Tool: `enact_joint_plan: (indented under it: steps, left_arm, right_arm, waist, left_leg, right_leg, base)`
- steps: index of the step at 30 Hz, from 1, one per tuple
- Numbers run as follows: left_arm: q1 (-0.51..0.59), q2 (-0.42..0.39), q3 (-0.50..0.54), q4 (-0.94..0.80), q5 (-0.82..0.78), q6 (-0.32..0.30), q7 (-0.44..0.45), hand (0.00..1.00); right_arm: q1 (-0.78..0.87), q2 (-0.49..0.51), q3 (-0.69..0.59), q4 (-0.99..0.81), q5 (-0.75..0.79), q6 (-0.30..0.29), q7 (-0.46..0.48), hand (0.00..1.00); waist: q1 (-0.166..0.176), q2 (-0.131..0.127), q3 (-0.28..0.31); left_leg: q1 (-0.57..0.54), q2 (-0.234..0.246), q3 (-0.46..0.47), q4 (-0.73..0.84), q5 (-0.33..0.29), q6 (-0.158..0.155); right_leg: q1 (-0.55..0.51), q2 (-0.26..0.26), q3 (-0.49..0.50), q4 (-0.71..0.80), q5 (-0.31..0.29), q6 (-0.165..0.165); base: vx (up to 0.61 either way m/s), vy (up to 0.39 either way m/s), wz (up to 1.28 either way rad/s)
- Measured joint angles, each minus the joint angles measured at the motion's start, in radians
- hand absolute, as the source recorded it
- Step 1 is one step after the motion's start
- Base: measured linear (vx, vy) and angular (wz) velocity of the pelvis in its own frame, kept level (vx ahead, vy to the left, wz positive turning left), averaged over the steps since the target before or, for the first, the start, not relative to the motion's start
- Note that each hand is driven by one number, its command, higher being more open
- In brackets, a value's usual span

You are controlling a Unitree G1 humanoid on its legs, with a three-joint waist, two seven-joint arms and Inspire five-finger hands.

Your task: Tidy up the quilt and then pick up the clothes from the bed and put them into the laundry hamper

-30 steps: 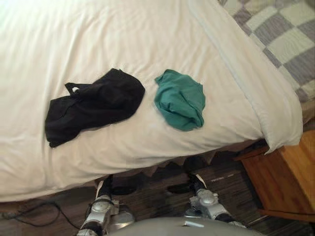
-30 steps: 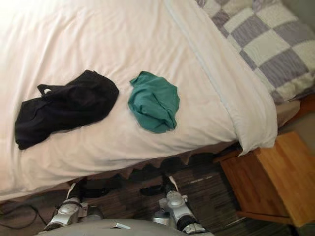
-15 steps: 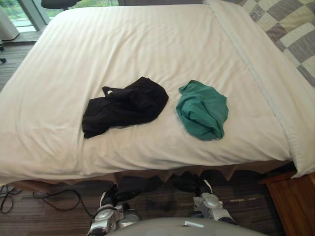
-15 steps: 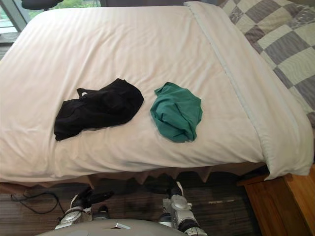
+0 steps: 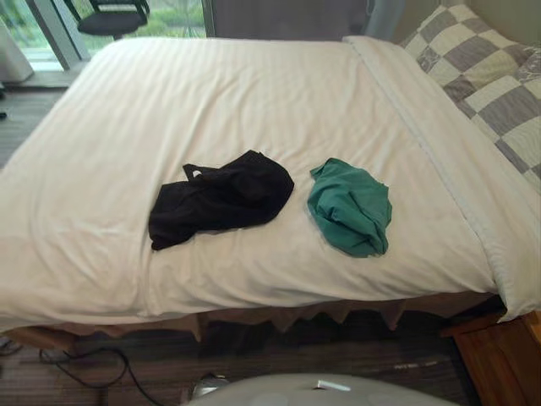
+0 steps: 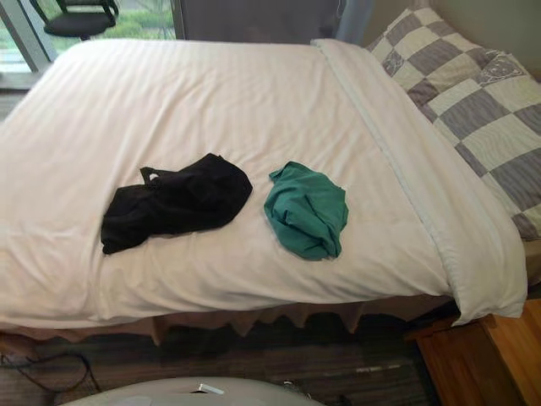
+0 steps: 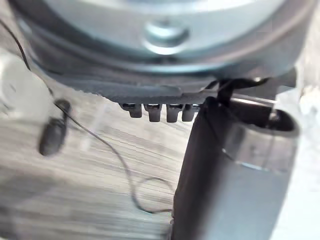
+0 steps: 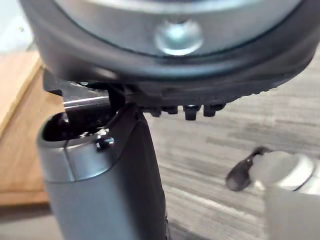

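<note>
A crumpled black garment (image 5: 221,197) lies on the white quilt (image 5: 254,93) near the bed's front edge. A bunched green garment (image 5: 349,207) lies just to its right, apart from it. The quilt is spread flat over the bed, with its folded edge running along the right side. My left hand (image 7: 225,175) hangs over the wooden floor with relaxed fingers and nothing in it. My right hand (image 8: 100,175) hangs the same way beside the nightstand, also holding nothing. Both hands are below the level of the bed.
A grey and cream checkered cover (image 6: 473,101) lies at the head of the bed on the right. A wooden nightstand (image 6: 490,364) stands at the lower right corner. An office chair (image 5: 110,15) and a window are beyond the far edge. Dark floor runs along the bed's front.
The camera has lifted, so more of the far bed shows. Both arms that showed at the lower edge have dropped out of the eye views. The clothes have not moved.
</note>
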Motion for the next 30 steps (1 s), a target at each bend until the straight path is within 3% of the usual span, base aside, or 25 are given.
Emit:
enact_joint_plan:
  steps: [3, 6, 9, 11, 12, 13, 15, 17, 20, 21, 22, 23, 24, 25, 26, 28, 30]
  left_arm:
    - [-0.012, 0.154, 0.156, -0.139, 0.001, -0.028, 0.072, 1.0]
    - [0.002, 0.302, 0.181, -0.389, 0.073, -0.102, 0.173, 1.0]
    - [0.003, 0.456, 0.096, -0.615, 0.266, -0.191, 0.271, 1.0]
    - [-0.055, 0.591, -0.076, -0.699, 0.388, -0.271, 0.311, 1.0]
    - [-0.065, 0.6, -0.101, -0.704, 0.398, -0.276, 0.313, 1.0]
    - [-0.107, 0.621, -0.199, -0.724, 0.436, -0.29, 0.32, 1.0]
    - [-0.156, 0.579, -0.327, -0.762, 0.464, -0.309, 0.326, 1.0]
    - [-0.156, 0.513, -0.381, -0.796, 0.474, -0.303, 0.314, 1.0]
    - [-0.165, 0.463, -0.438, -0.917, 0.353, -0.31, 0.288, 1.0]
    - [-0.143, 0.347, -0.543, -1.037, 0.36, -0.322, 0.29, 1.0]
    - [-0.115, 0.276, -0.586, -1.123, 0.37, -0.317, 0.279, 1.0]
    - [-0.042, 0.105, -0.669, -1.268, 0.454, -0.299, 0.253, 1.0]
    - [-0.013, 0.01, -0.774, -1.279, 0.531, -0.293, 0.231, 1.0]
    - [-0.014, 0.001, -0.824, -1.256, 0.552, -0.269, 0.223, 1.0]
    - [-0.026, 0.001, -0.908, -1.172, 0.557, -0.193, 0.196, 1.0]
    - [-0.042, 0.0, -0.971, -1.102, 0.558, -0.135, 0.172, 1.0]
    - [-0.049, 0.0, -1.011, -1.063, 0.596, -0.118, 0.152, 1.0]
  right_arm:
    - [-0.004, -0.065, -0.076, -0.067, 0.067, -0.028, -0.035, 1.0]
    - [-0.005, -0.079, -0.051, -0.284, 0.07, -0.061, -0.101, 1.0]
    - [-0.004, -0.091, 0.046, -0.572, 0.036, -0.11, -0.188, 1.0]
    - [-0.061, -0.169, 0.115, -0.687, -0.075, -0.135, -0.227, 1.0]
    - [-0.071, -0.181, 0.124, -0.694, -0.087, -0.135, -0.23, 1.0]
    - [-0.124, -0.227, 0.159, -0.706, -0.144, -0.141, -0.233, 1.0]
    - [-0.225, -0.264, 0.212, -0.734, -0.218, -0.15, -0.232, 1.0]
    - [-0.268, -0.261, 0.249, -0.784, -0.241, -0.149, -0.23, 1.0]
    - [-0.268, -0.257, 0.291, -0.898, -0.299, -0.129, -0.232, 1.0]
    - [-0.258, -0.25, 0.316, -0.949, -0.335, -0.128, -0.23, 1.0]
    - [-0.258, -0.245, 0.332, -0.978, -0.365, -0.128, -0.226, 1.0]
    - [-0.267, -0.237, 0.387, -1.038, -0.426, -0.129, -0.21, 1.0]
    - [-0.285, -0.237, 0.441, -1.072, -0.46, -0.131, -0.191, 1.0]
    - [-0.304, -0.237, 0.465, -1.074, -0.46, -0.13, -0.182, 1.0]
    - [-0.351, -0.237, 0.524, -1.074, -0.46, -0.125, -0.164, 1.0]
    - [-0.386, -0.237, 0.579, -1.079, -0.461, -0.125, -0.139, 1.0]
    - [-0.389, -0.239, 0.621, -1.093, -0.462, -0.123, -0.121, 1.0]
  waist:
    - [-0.006, 0.02, -0.061]
    - [-0.006, 0.023, -0.105]
    - [0.001, 0.015, -0.129]
    - [0.007, 0.006, -0.151]
    - [0.006, 0.007, -0.151]
    - [0.006, 0.012, -0.153]
    - [0.006, 0.023, -0.147]
    - [0.0, 0.037, -0.145]
    - [-0.015, 0.022, -0.115]
    - [-0.01, 0.017, -0.116]
    - [-0.013, 0.025, -0.11]
    - [-0.028, 0.009, -0.098]
    - [-0.036, 0.002, -0.073]
    - [-0.045, -0.003, -0.06]
    - [-0.069, 0.0, -0.052]
    - [-0.083, 0.011, -0.038]
    - [-0.091, 0.026, -0.027]
  left_leg:
    - [0.0, 0.003, 0.005, 0.0, -0.001, -0.004]
    - [-0.025, 0.004, 0.004, -0.001, 0.0, -0.007]
    - [-0.07, -0.001, -0.016, -0.001, 0.023, -0.012]
    - [-0.068, -0.006, -0.05, 0.004, 0.036, -0.009]
    - [-0.067, -0.006, -0.054, 0.004, 0.037, -0.009]
    - [-0.067, -0.006, -0.064, 0.004, 0.04, -0.008]
    - [-0.069, -0.006, -0.065, 0.004, 0.046, -0.007]
    - [-0.07, -0.005, -0.057, 0.004, 0.047, -0.007]
    - [-0.066, 0.006, -0.039, 0.004, 0.047, -0.008]
    - [-0.066, 0.004, -0.032, 0.004, 0.046, -0.009]
    - [-0.067, 0.002, -0.029, 0.004, 0.043, -0.009]
    - [-0.063, 0.0, -0.006, 0.005, 0.04, -0.009]
    - [-0.063, 0.002, 0.007, 0.01, 0.042, -0.007]
    - [-0.063, 0.005, 0.009, 0.017, 0.042, -0.007]
    - [-0.06, 0.008, 0.02, 0.018, 0.042, -0.007]
    - [-0.036, 0.008, 0.041, 0.014, 0.038, -0.006]
    - [-0.027, 0.007, 0.06, 0.016, 0.031, -0.005]
  right_leg:
    - [0.0, 0.001, -0.001, 0.0, -0.009, -0.002]
    - [-0.023, 0.002, -0.003, 0.0, -0.016, -0.002]
    - [-0.056, 0.002, -0.005, -0.001, -0.007, 0.007]
    - [-0.042, 0.002, 0.001, 0.0, -0.002, 0.01]
    - [-0.04, 0.002, 0.002, 0.001, -0.002, 0.01]
    - [-0.033, 0.003, 0.01, 0.002, -0.002, 0.01]
    - [-0.038, 0.006, 0.029, -0.003, -0.002, 0.01]
    - [-0.041, 0.01, 0.04, -0.016, -0.001, 0.012]
    - [-0.054, 0.019, 0.073, -0.015, 0.003, 0.016]
    - [-0.059, 0.016, 0.083, -0.014, 0.007, 0.015]
    - [-0.068, 0.014, 0.088, -0.014, 0.009, 0.014]
    - [-0.083, 0.012, 0.112, -0.017, 0.018, 0.015]
    - [-0.087, 0.014, 0.128, -0.017, 0.026, 0.016]
    - [-0.088, 0.015, 0.133, -0.017, 0.029, 0.016]
    - [-0.093, 0.018, 0.143, -0.017, 0.035, 0.017]
    - [-0.089, 0.019, 0.168, -0.017, 0.039, 0.018]
    - [-0.09, 0.019, 0.187, -0.023, 0.048, 0.016]
  base:
    - [-0.01, 0.0, 0.0]
    - [-0.01, 0.0, 0.04]
    - [0.02, -0.003, 0.17]
    - [0.04, -0.008, 0.39]
    - [0.01, 0.003, 0.37]
    - [-0.03, 0.012, 0.16]
    - [-0.04, 0.01, 0.01]
    - [-0.06, 0.001, -0.22]
    - [-0.03, -0.001, -0.2]
    - [-0.03, 0.014, -0.14]
    - [-0.03, 0.049, -0.35]
    - [-0.01, 0.056, -0.49]
    - [-0.02, 0.047, -0.47]
    - [-0.07, 0.017, -0.33]
    - [-0.07, 0.001, -0.21]
    - [-0.04, 0.012, -0.32]
    - [-0.02, 0.02, -0.28]
